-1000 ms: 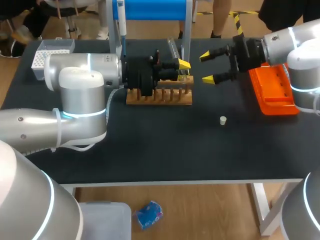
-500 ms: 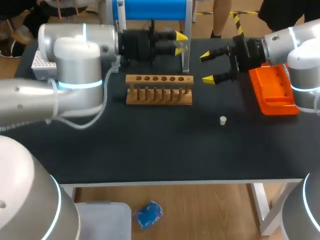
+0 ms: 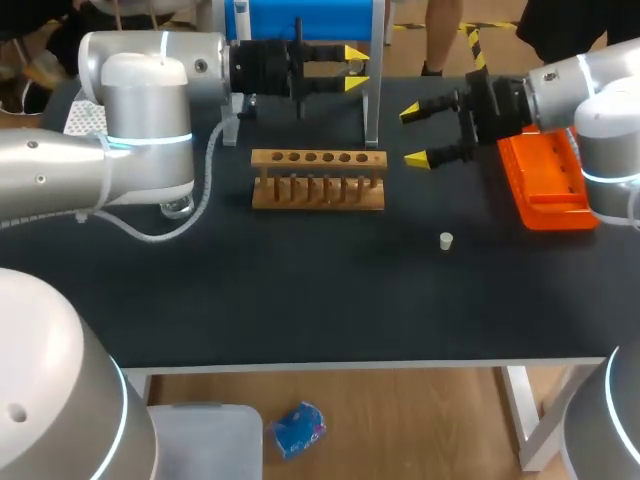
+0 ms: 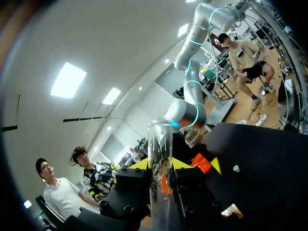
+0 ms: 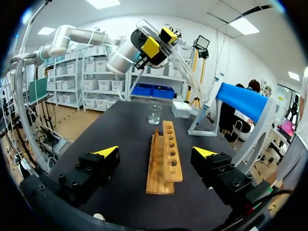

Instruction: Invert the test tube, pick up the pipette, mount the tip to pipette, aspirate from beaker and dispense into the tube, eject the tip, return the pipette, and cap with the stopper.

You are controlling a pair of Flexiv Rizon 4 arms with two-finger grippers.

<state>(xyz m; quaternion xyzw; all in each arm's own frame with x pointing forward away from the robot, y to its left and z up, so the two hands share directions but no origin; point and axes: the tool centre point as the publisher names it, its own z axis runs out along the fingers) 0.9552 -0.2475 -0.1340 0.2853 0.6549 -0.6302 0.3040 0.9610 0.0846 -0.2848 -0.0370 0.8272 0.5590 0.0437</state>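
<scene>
Pinching the test tube [image 4: 160, 168] from both sides, my left gripper [image 4: 160, 164] fills the left wrist view, the clear glass running straight out between its yellow fingertips [image 4: 137, 164]. Beyond them spreads the black table [image 4: 260, 149], where the small white stopper [image 4: 236, 168] lies alone on bare surface. A corner of the orange tray [image 4: 202, 163] shows just past the fingers.

Right wrist view: my right gripper [image 5: 155, 152] hangs low over the dark tabletop, spread wide and gripping nothing. Ahead of it the wooden rack [image 5: 166, 159] runs lengthwise, its row of holes facing up. Past the rack stands the glass beaker [image 5: 155, 114], and farther on the white tip box [image 5: 182, 109]. The blue-topped stand [image 5: 243, 101] rises beside the rack's far end. High above that end, my left arm [image 5: 82, 36] carries the tube at a tilt.

Head view: the left arm comes in from the left and holds its gripper in the air at the back of the table, behind the rack and in front of the stand. The right gripper sits between the rack and the orange tray. The stopper rests on open tabletop nearer the front edge, well apart from everything else.
</scene>
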